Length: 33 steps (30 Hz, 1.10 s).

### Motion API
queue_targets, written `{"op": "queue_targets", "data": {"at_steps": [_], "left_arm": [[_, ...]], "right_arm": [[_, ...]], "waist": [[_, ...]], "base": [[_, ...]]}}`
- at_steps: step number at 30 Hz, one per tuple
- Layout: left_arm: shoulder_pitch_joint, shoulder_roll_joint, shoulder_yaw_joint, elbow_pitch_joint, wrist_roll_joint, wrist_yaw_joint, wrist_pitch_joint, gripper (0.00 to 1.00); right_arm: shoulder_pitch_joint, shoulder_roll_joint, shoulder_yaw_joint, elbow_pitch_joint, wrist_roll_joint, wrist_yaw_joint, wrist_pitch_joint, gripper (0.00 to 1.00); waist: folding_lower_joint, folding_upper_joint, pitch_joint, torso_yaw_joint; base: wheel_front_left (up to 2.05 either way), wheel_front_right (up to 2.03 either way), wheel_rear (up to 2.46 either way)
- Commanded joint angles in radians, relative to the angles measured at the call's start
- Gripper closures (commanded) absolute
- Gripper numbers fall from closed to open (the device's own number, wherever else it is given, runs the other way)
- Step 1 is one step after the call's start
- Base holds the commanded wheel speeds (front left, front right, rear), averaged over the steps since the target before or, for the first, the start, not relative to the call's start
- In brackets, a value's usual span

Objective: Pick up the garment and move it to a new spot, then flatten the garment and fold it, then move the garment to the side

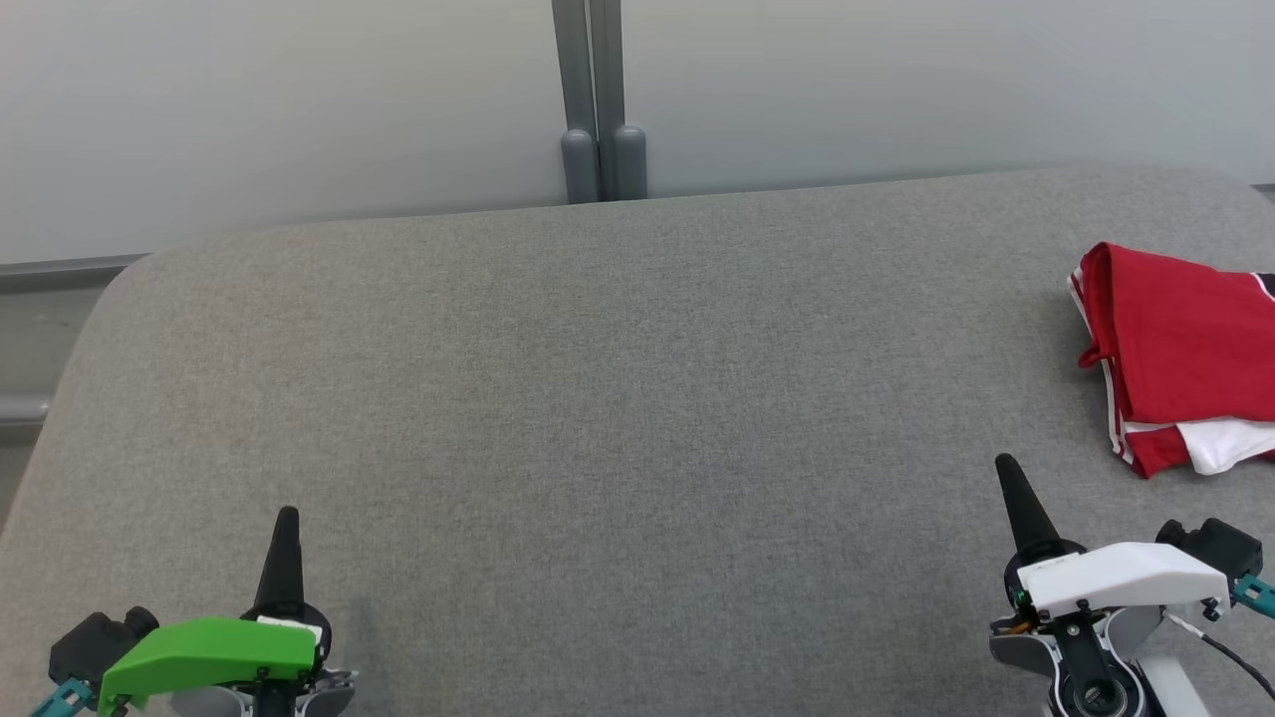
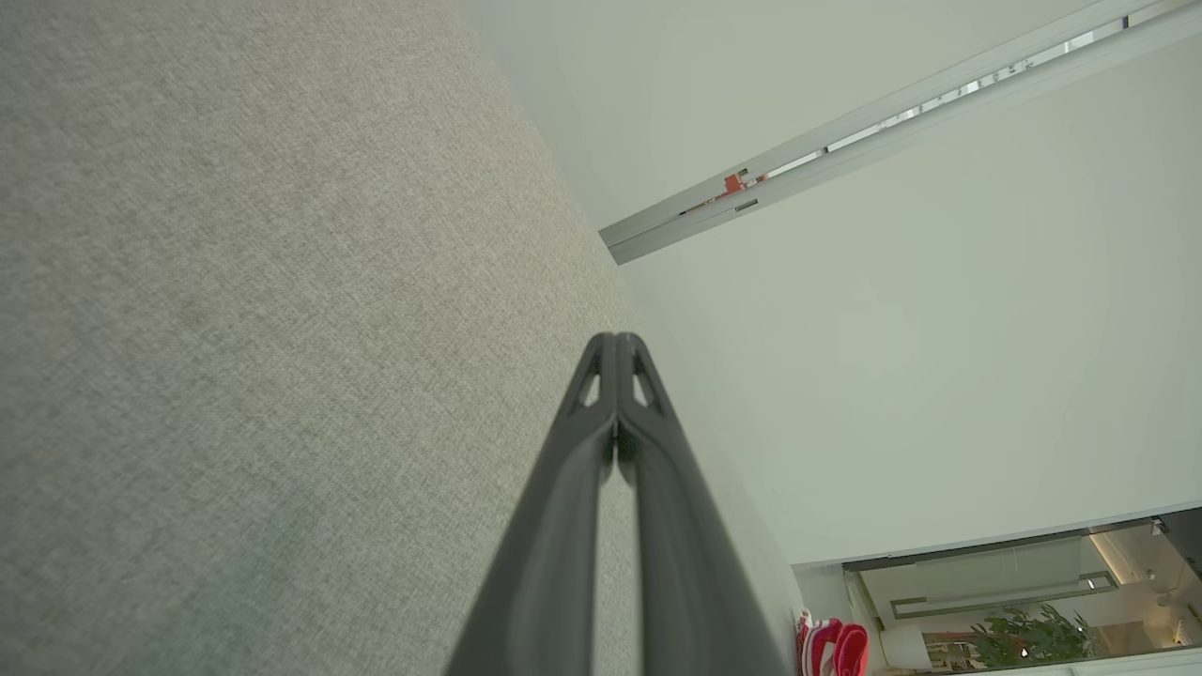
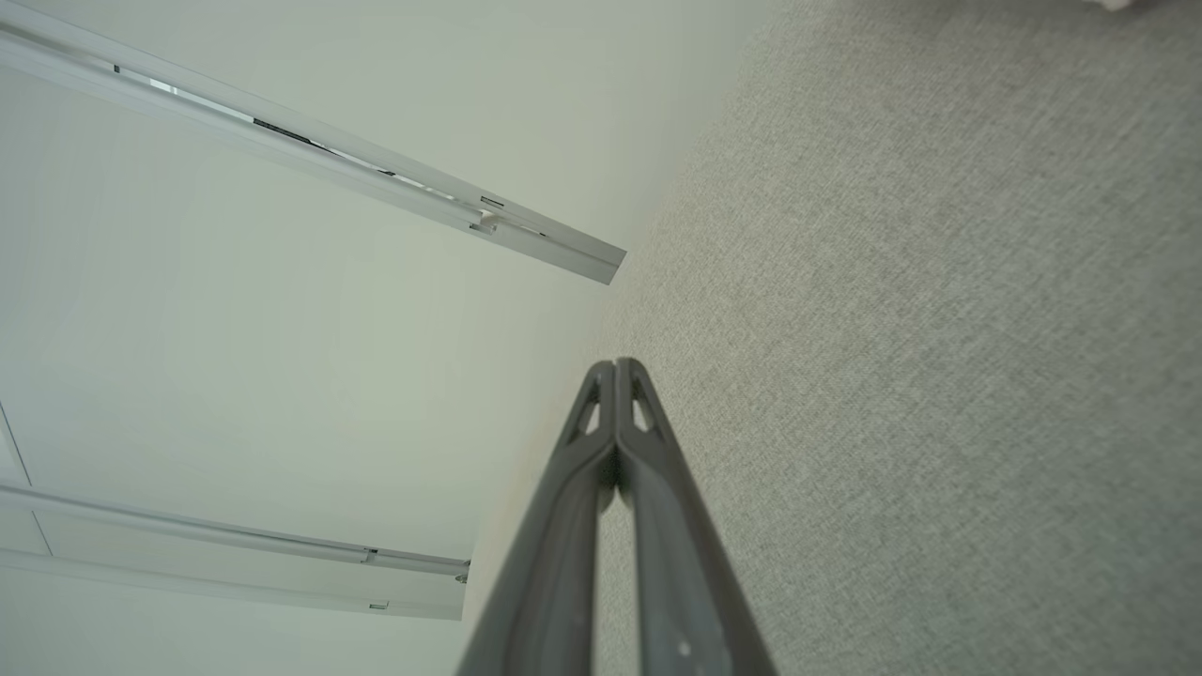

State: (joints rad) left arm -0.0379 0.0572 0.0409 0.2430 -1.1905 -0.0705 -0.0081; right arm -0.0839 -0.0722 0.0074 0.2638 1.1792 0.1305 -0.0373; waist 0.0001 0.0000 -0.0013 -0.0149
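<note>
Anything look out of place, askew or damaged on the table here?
Nothing damaged or spilled. The red garment lies at the grey table's right side, its fold a little uneven: white fabric sticks out at the near corner. Left gripper and right gripper are shut, apart from it.

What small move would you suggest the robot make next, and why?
Probably just hold both arms at rest: the garment already lies folded at the right side of the table, and the left gripper and right gripper, jaws shut, sit clear of it.
</note>
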Motion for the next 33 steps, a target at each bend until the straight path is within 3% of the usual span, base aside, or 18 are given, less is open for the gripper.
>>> {"op": "queue_targets", "data": {"at_steps": [1,33], "left_arm": [[-0.027,0.003,0.010,-0.007,-0.025,-0.008,0.008,1.00],[-0.060,-0.003,0.051,-0.001,-0.276,-0.043,0.080,1.00]], "right_arm": [[-0.018,-0.005,-0.007,-0.012,0.027,0.000,0.006,1.00],[-0.024,-0.002,-0.061,-0.020,0.296,0.001,0.083,1.00]], "waist": [[-0.0001,0.0000,0.000,0.000],[-0.0001,0.0000,0.003,0.009]], "base": [[0.00,0.00,0.00],[0.00,0.00,0.00]]}}
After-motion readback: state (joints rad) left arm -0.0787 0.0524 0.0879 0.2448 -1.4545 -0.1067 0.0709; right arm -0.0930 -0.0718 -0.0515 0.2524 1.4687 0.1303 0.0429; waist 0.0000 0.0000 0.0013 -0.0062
